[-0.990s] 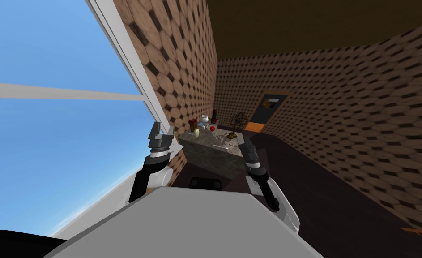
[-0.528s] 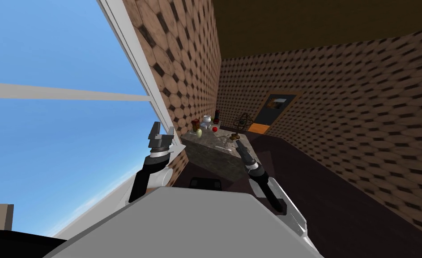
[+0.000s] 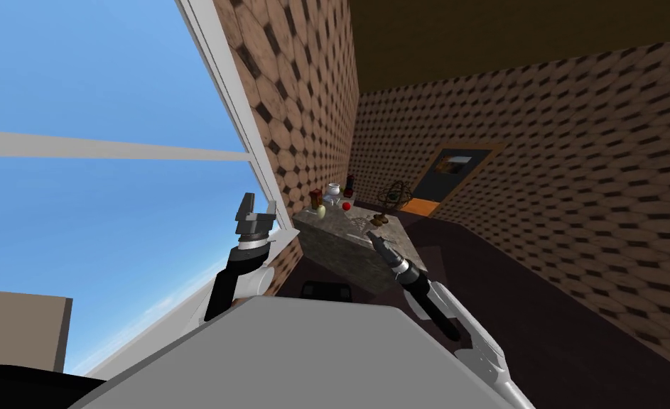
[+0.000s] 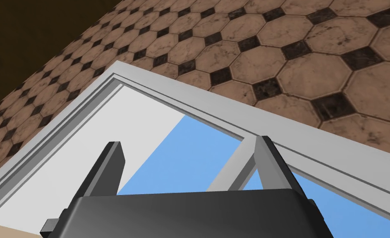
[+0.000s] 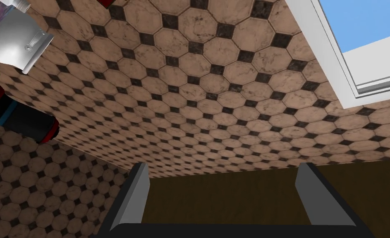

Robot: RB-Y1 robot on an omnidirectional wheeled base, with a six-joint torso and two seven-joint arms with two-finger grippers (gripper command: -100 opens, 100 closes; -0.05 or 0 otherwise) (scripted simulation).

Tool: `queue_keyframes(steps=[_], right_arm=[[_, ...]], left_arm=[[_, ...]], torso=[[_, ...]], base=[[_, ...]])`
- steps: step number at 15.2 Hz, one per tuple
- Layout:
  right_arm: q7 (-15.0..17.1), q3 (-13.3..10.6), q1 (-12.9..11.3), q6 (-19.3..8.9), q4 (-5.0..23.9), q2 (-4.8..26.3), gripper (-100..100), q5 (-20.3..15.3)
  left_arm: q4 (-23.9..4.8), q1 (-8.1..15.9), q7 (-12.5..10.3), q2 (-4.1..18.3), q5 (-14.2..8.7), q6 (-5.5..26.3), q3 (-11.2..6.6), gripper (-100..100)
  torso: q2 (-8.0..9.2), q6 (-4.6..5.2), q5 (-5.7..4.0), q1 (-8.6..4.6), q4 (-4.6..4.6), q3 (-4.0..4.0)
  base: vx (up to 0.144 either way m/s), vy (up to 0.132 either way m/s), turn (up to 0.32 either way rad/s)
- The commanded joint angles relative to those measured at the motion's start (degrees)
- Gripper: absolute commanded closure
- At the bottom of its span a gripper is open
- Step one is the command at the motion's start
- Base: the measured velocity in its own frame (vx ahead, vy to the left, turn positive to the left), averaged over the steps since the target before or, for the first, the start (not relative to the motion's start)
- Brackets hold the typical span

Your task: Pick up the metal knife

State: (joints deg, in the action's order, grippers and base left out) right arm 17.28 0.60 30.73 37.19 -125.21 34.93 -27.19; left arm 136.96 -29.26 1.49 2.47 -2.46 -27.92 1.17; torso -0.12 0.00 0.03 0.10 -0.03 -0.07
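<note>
The left tool (image 3: 257,206) is hanging raised, off to the left of the surface (image 3: 330,238), with its two fingers standing apart on nothing. On this mottled grey surface, a pale green fruit (image 3: 320,211), a white jug (image 3: 334,190), a red ball (image 3: 346,206) and a dark bottle (image 3: 349,186) are clustering at the far end by the wall. Nearer, thin pale slivers are lying flat on the top. I am taking one of them for the knife (image 3: 359,225), though it is showing too small to tell blade from handle. The right tool (image 3: 373,236) is hovering at the near right part of the surface, just beside those slivers, with its fingers spread wide and gripping nothing. Beyond it a wire globe ornament (image 3: 396,194) is standing near the right edge. The knife is probably going to handle as a light, stiff, slick thing lying low against a hard top. So I am judging the handle the place to take hold, pinching squarely across its narrow width, since a grip on the blade could be slipping.
</note>
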Motion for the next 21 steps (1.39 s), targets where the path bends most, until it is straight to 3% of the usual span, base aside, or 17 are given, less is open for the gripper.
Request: queue_keyframes(steps=[1,3,4,8,11,13,14,16,19,21], right_arm=[[1.2,0.0,0.4,-0.3,1.1,2.9,-100,-2.7],[1.2,0.0,0.4,-0.3,1.1,4.2,-100,-2.7],[2.2,-0.1,1.0,-0.3,2.1,6.2,-100,-5.1],[3.1,-0.2,1.6,-0.3,3.1,10.7,-100,-7.6],[5.0,-0.4,2.8,-0.4,5.2,15.3,-100,-12.1],[5.0,-0.4,2.8,-0.4,5.2,17.2,-100,-12.6],[6.0,-0.4,3.5,-0.5,6.3,19.1,-100,-14.9],[6.0,-0.4,3.5,-0.5,6.3,20.4,-100,-15.2],[8.0,-0.6,4.8,-0.6,8.4,25.1,-100,-19.8],[8.0,-0.6,4.8,-0.6,8.4,26.8,-100,-20.3]], left_arm=[[0.0,0.0,0.0,0.0,0.0,0.0,0.0,0],[0.0,0.0,0.0,0.0,0.0,0.0,0.0,0],[0.0,0.0,0.0,0.0,0.0,0.0,0.0,0],[0.0,0.0,0.0,0.0,0.0,0.0,0.0,0],[0.0,0.0,0.0,0.0,0.0,0.0,0.0,0],[0.0,0.0,0.0,0.0,0.0,0.0,0.0,0],[0.0,0.0,0.0,0.0,0.0,0.0,0.0,0],[0.0,0.0,0.0,0.0,0.0,0.0,0.0,0],[0.0,0.0,0.0,0.0,0.0,0.0,0.0,0],[0.0,0.0,0.0,0.0,0.0,0.0,0.0,0]], torso=[[0.0,0.0,0.0,0.0,0.0,0.0],[-0.02,-0.02,0.0,0.02,0.0,-0.01],[-0.01,0.0,0.0,0.01,0.0,0.0],[-0.07,-0.02,0.02,0.09,-0.02,-0.04],[-0.04,-0.02,0.01,0.03,-0.01,-0.02],[-0.07,-0.02,0.01,0.07,-0.01,-0.04],[-0.05,0.0,0.01,0.04,-0.01,-0.03],[-0.06,-0.02,0.01,0.06,-0.02,-0.04],[-0.04,-0.01,0.01,0.05,-0.01,-0.02],[-0.09,-0.03,0.02,0.09,-0.02,-0.05]], base=[[0.028,0.026,0.105],[0.03,0.027,0.096],[0.031,0.034,0.144],[0.042,0.037,0.128],[0.037,0.031,0.145],[0.041,0.031,0.093],[0.046,0.033,0.138],[0.035,0.025,0.102],[0.043,0.033,0.148],[0.042,0.031,0.112]])
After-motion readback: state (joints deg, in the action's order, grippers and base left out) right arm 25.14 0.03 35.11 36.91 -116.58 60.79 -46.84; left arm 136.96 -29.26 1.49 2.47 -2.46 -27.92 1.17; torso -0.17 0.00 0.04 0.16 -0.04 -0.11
